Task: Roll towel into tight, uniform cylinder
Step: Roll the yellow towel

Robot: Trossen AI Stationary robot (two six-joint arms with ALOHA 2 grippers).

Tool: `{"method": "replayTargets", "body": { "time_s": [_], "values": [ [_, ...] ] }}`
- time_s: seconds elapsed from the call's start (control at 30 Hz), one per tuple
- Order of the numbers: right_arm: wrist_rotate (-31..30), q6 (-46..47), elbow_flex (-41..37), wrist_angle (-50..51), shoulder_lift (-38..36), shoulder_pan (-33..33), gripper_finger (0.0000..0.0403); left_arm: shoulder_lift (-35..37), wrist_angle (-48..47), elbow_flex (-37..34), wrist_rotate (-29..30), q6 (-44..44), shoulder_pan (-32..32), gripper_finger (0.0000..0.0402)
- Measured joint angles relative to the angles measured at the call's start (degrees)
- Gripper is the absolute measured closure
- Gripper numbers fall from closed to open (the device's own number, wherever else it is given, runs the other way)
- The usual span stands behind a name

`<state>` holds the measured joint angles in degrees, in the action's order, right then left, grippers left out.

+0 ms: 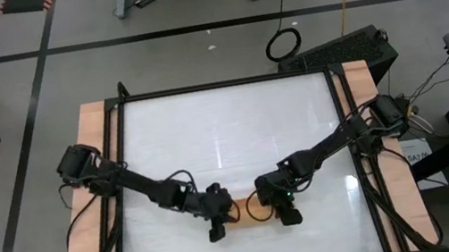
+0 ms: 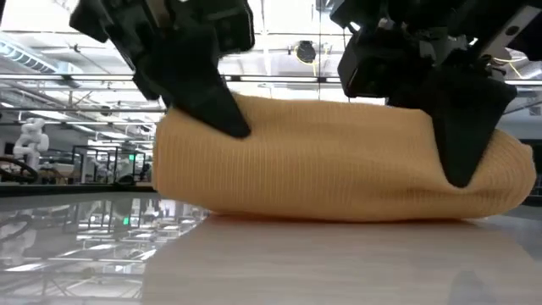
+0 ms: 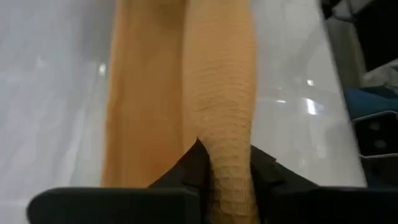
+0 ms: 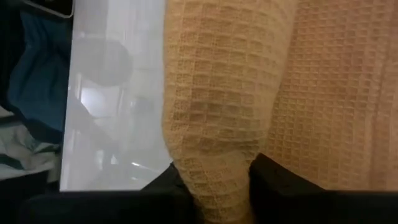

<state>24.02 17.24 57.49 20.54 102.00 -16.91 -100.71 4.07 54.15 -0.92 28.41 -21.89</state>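
Pinching towel (image 2: 339,161), both hands

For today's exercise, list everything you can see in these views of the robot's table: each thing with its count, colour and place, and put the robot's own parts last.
towel: one, orange-tan, rolled, lying near the front edge of the table between the two grippers.
table: one, glossy white top with a black frame and wooden side strips, centre of the high view.
cable coil: one, black, on the floor behind the table.
left gripper: one, dark, pinching the roll's left end.
right gripper: one, dark, pinching the roll's right end.
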Motion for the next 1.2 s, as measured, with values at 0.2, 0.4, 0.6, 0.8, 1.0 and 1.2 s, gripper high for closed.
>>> {"method": "replayTargets", "body": {
  "time_s": [0.2, 0.4, 0.6, 0.8, 1.0, 1.2],
  "values": [
    [1.0, 1.6, 0.0, 0.4, 0.0, 0.0, 0.0332, -1.9, -0.6, 0.0, -1.8, 3.5, 1.4, 0.0338],
    [4.6, 1.1, 0.0, 0.5, 0.0, 0.0, 0.0309, -2.3, -0.1, 0.0, -2.8, 5.5, 1.4, 0.0367],
    [5.0, -0.2, 0.0, 3.6, -0.1, 0.0, 0.0238, -2.3, -0.4, 0.0, -4.1, 8.0, 2.2, 0.0365],
    [5.1, -0.1, 0.0, 7.6, -0.7, 1.2, 0.0173, -2.8, -0.6, -0.2, -4.2, 12.6, 3.3, 0.0363],
    [-2.6, 1.0, 0.0, 11.9, -6.8, 1.8, 0.0140, -3.1, -0.7, -0.2, -5.1, 13.3, 3.5, 0.0362],
    [-17.6, 2.0, 0.0, 12.9, -15.8, -0.7, 0.0132, -3.2, -0.5, -0.2, -5.0, 13.4, 3.5, 0.0362]
  ]
}}
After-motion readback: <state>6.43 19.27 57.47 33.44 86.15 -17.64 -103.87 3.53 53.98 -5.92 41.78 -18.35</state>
